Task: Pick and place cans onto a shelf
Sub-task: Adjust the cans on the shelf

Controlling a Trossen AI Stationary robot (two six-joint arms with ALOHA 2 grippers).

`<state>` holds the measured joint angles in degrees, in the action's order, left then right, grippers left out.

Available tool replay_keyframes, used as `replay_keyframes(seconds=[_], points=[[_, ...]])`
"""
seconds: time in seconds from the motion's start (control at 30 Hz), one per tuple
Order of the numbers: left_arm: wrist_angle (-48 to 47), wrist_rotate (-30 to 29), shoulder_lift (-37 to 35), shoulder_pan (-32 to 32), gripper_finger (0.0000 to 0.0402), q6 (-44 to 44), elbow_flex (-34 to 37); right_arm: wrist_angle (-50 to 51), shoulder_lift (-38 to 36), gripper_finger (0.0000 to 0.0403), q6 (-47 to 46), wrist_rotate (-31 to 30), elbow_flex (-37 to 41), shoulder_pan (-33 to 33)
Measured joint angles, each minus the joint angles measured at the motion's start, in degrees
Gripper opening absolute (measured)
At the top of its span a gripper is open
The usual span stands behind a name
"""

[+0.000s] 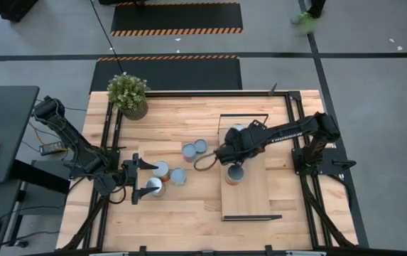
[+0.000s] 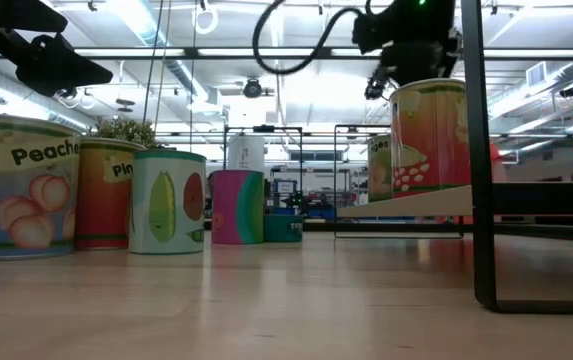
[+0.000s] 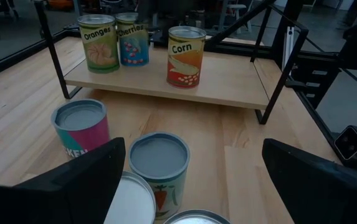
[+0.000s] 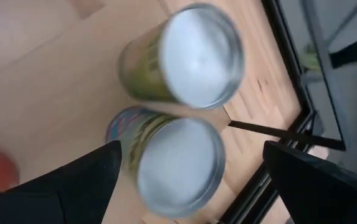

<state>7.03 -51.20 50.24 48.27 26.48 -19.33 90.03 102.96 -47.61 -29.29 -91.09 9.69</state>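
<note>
A: Where are the tins right now?

B: Three stand on the long light-wood shelf with the thin black frame (image 1: pixel 249 188), which lies along the right side of the wooden worktop (image 1: pixel 189 213). From the left wrist I read an orange-and-red tin marked Corn (image 3: pixel 186 56), a green-sided one marked Oranges (image 3: pixel 98 43) and a blue one marked Cherries (image 3: pixel 132 39), the last two close together toward the shelf's far end.

A: And the others?

B: Five more silver-topped tins stand on the worktop itself, left of the shelf: a pair (image 1: pixel 194 149) near the middle and three (image 1: pixel 165 176) closer to the left edge. A potted green plant (image 1: pixel 128 94) stands at the far left corner.

A: The arms?

B: The right gripper (image 1: pixel 226 154) hangs over the shelf's far half, its fingers spread wide and grasping nothing; its wrist camera looks down on two tin tops. The left gripper (image 1: pixel 140 178) hovers by the three-tin cluster, fingers (image 3: pixel 72 186) apart, released, with tins between and ahead of them.
</note>
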Motion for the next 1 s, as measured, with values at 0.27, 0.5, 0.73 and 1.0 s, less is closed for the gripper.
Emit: replay_keyframes(seconds=[0.27, 0.5, 0.73, 1.0], points=[[0.0, 0.0, 0.0, 0.0, 0.0385, -0.02, 0.0, -0.04, -0.11, 0.0397, 3.04, -2.49, 3.23, 7.47], [0.02, -0.02, 0.0, 0.0, 0.0385, 0.33, 0.0, 0.02, -0.11, 0.0397, 1.33, -6.55, 9.38, 8.54], [0.02, -0.17, 0.0, 0.02, 0.0385, 0.35, 0.0, -0.45, 0.18, 0.0397, 3.64, -6.84, 11.21, 6.76], [-0.09, -0.18, 0.0, 0.0, 0.0385, 0.37, 0.0, -0.06, -0.07, 0.0397, 4.38, -6.17, 11.13, 6.01]])
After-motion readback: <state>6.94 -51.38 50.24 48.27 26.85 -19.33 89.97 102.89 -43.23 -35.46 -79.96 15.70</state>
